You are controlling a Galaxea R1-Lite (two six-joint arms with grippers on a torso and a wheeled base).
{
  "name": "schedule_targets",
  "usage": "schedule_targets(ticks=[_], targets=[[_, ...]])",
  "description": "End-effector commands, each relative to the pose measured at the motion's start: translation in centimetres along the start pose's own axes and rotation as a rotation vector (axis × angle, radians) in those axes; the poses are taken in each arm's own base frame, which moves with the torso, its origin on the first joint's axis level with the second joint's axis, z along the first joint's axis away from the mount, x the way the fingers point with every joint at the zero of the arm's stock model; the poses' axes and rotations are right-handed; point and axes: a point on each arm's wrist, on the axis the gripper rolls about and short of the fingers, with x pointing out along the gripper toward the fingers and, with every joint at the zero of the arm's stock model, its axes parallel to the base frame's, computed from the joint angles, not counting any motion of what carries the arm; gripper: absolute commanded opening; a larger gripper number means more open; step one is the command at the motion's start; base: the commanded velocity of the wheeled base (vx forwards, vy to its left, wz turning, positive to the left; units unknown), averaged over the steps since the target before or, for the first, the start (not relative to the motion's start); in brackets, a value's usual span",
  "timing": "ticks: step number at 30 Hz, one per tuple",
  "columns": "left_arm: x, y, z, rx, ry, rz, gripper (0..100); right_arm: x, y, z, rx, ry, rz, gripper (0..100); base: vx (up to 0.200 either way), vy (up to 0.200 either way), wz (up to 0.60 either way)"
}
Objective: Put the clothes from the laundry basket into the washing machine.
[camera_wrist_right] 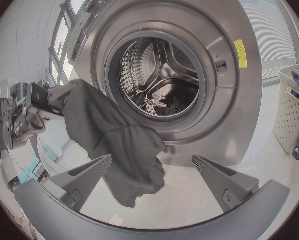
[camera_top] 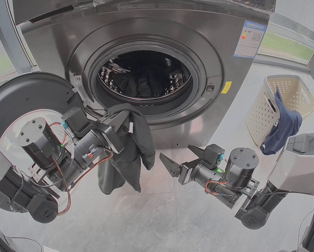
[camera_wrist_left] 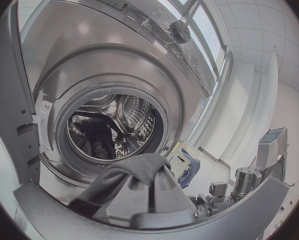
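A dark grey garment (camera_top: 134, 147) hangs from my left gripper (camera_top: 123, 115), which is shut on its upper edge just in front of the washing machine's open drum (camera_top: 143, 76). The same garment (camera_wrist_left: 136, 167) drapes over the shut fingers in the left wrist view, and the garment (camera_wrist_right: 116, 140) hangs left of the drum in the right wrist view. Dark clothes (camera_top: 139, 84) lie inside the drum. My right gripper (camera_top: 179, 158) is open and holds nothing, low over the floor, right of the hanging garment. A navy garment (camera_top: 283, 128) drapes over the rim of the cream laundry basket (camera_top: 258, 116) at the right.
The machine's round door (camera_top: 23, 102) stands swung open at the left, behind my left arm. Pale tiled floor (camera_top: 171, 214) lies in front of the machine. Windows run behind the basket (camera_wrist_right: 289, 117) and the machine.
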Motion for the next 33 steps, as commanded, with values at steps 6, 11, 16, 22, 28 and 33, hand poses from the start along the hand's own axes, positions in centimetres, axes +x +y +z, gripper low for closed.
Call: schedule_targets(ticks=[6,11,16,22,28,33], targets=[[0.2,0.1,-0.2,0.001,0.002,0.006,0,0.2,1.2,-0.6,-0.009,0.011,0.046,100,0.0,0.0,0.0],[0.2,0.1,-0.3,-0.001,0.005,0.006,0,-0.1,2.0,0.2,-0.01,-0.01,0.074,100,0.0,0.0,0.0],[0.2,0.1,-0.4,-0.001,0.007,0.007,0,0.8,2.4,0.9,-0.011,-0.055,0.091,100,0.0,0.0,0.0],[0.2,0.1,-0.3,-0.001,0.007,0.005,0,3.4,1.2,2.1,-0.023,-0.146,0.061,100,0.0,0.0,0.0],[0.1,-0.2,-0.3,-0.004,0.009,-0.004,0,4.1,0.2,2.0,-0.027,-0.155,0.036,100,0.0,0.0,0.0],[0.1,-0.3,-0.3,-0.005,0.008,-0.008,0,5.0,-0.6,1.8,-0.028,-0.166,0.017,100,0.0,0.0,0.0]])
